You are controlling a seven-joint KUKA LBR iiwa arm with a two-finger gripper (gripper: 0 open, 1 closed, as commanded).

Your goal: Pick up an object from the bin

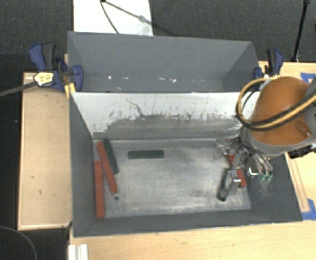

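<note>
Fingers [223, 193] of gripper [226, 189], can't tell if apart or together, sit low nr front-right corner of bin [163, 223]; nearest pick, reddish-brown stick, lies right at gripper, so prob. lift, centre over it, descend square.

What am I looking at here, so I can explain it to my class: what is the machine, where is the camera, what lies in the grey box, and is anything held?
This is one robot arm, with an orange cover and cables, coming in from the right. The camera looks down on a grey metal bin from above, slightly from one side. On its floor, along the left wall, lie two reddish-brown sticks with a dark green stick beside them; a dark green bar lies alone near the middle. The arm's lower end hangs low over the floor at the right, right by another reddish-brown stick. Whether it holds anything cannot be told.
</note>
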